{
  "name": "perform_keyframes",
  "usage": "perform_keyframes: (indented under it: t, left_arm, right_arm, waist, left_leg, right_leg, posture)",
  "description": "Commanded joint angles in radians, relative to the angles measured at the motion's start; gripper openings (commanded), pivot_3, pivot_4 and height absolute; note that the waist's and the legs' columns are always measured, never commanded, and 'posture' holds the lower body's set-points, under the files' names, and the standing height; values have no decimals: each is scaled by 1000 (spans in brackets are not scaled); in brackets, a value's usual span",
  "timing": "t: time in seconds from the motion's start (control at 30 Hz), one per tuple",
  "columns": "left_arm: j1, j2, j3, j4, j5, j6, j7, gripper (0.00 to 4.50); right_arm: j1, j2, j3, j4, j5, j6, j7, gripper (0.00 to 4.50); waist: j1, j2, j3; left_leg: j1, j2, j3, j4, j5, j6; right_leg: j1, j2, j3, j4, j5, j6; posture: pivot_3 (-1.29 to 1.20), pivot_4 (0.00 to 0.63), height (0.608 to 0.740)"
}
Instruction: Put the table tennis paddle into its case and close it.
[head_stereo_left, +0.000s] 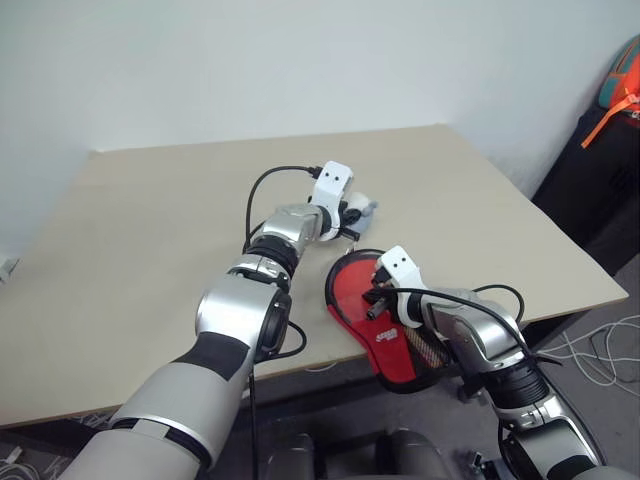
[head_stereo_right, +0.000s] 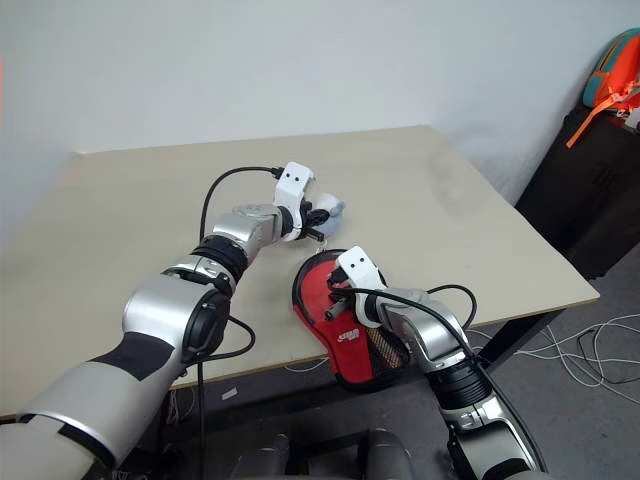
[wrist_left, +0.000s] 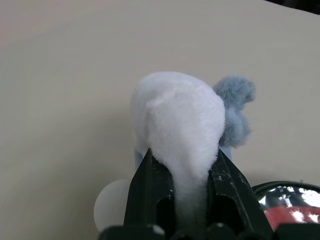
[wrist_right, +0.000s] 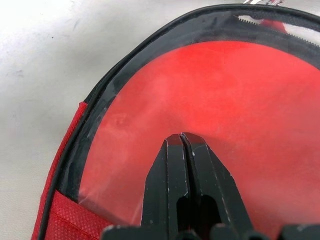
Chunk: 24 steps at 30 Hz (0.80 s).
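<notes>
text: white logo print, perhaps lettering, unreadable | on: red side of case (head_stereo_left: 385, 338) | other text: none

— Where have I got room on the tabletop (head_stereo_left: 150, 240)?

— I see bare surface over the whole far half and all along the left side; a hand could sweep there freely.

— And what's in my way?

— The case (head_stereo_left: 385, 340) lies at the near edge, partly overhanging it, with my right hand (wrist_right: 182, 142) pressed shut over its red inside. My left hand (wrist_left: 182, 170) hangs just beyond the case, clamped on a white-and-grey wad (wrist_left: 185, 120), so the gap between the two hands is narrow. A small white ball (wrist_left: 112, 200) shows just beside the left hand.
</notes>
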Motion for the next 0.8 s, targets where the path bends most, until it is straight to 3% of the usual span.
perform_keyframes:
  t: [0.03,0.47,0.63,0.8]
  left_arm:
    - [-62,-29,1,-32,23,-72,3,209]
    - [-43,-162,-10,-37,73,-116,-84,209]
    - [-14,-175,-23,-53,72,-90,-257,209]
    - [-4,-148,-27,-68,70,-63,-343,1977]
  right_arm:
    - [25,-5,22,39,-12,46,-11,0]
    - [28,-5,27,28,-20,44,-25,0]
    - [26,-6,26,39,-24,37,-31,0]
    - [18,-3,27,54,-28,26,-31,0]
  waist:
    - [0,0,0]
    - [0,0,0]
    - [0,0,0]
    - [0,0,0]
  left_leg:
    - [0,0,0,0,0,1]
    - [0,0,-2,1,-1,2]
    - [0,0,-2,2,-2,2]
    - [0,0,-3,2,-2,3]
  right_leg:
    - [0,0,0,0,0,0]
    - [1,0,-1,0,0,0]
    - [1,-1,-1,0,0,0]
    - [1,-1,-1,0,0,0]
  posture:
    - [0,0,724]
    - [0,0,724]
    - [0,0,724]
    - [0,0,724]
